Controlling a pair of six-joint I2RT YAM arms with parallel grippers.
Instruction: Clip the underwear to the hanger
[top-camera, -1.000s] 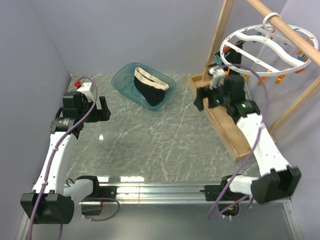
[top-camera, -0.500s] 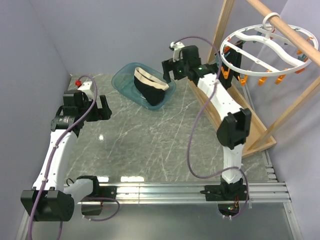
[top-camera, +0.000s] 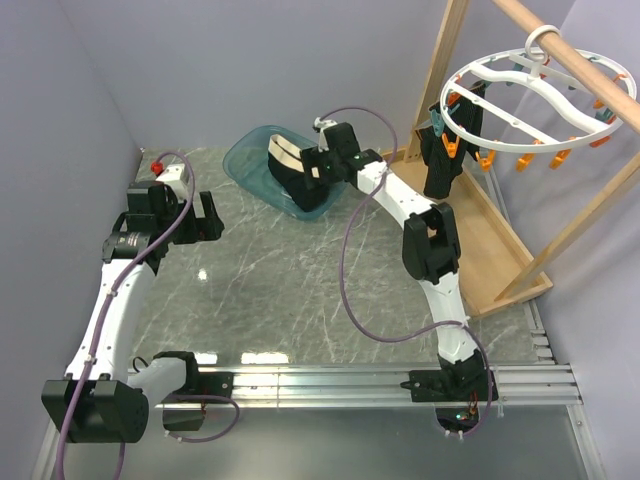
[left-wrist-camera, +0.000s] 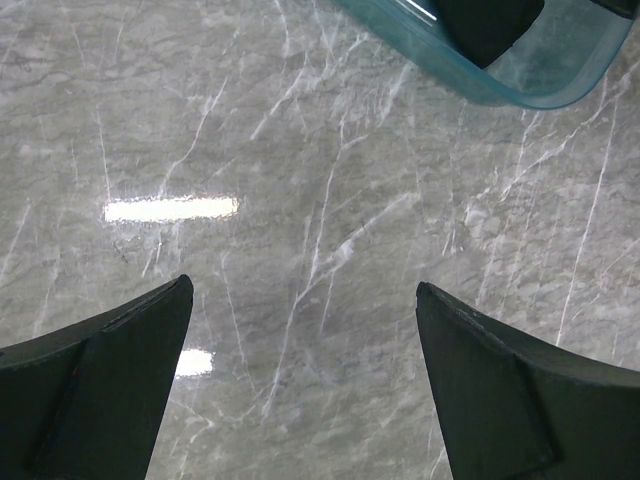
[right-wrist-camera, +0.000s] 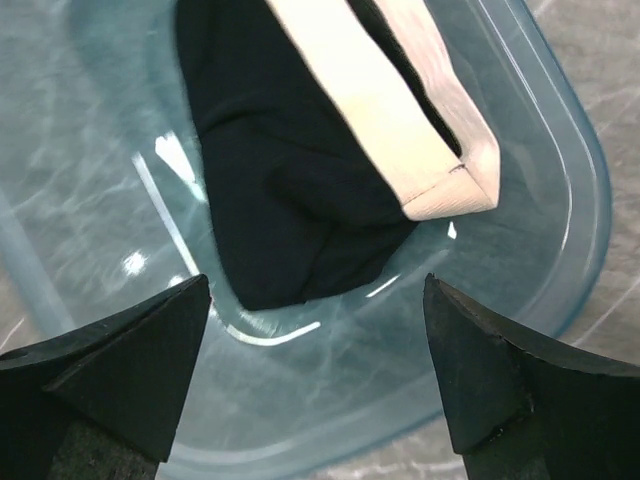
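Right gripper (right-wrist-camera: 315, 288), its dark wedge-shaped fingers spread wide, hovered over the underwear (right-wrist-camera: 290, 190), soft black fabric with a broad cream waistband, which lay crumpled inside a translucent teal basin (right-wrist-camera: 565, 190) with rounded corners. The white plastic ring-shaped hanger (top-camera: 510, 147) hung well apart on a wooden pole (top-camera: 590, 68), orange clips dangling. Left gripper (left-wrist-camera: 300, 300), likewise spread, hung above the veined grey marble table (left-wrist-camera: 330, 180).
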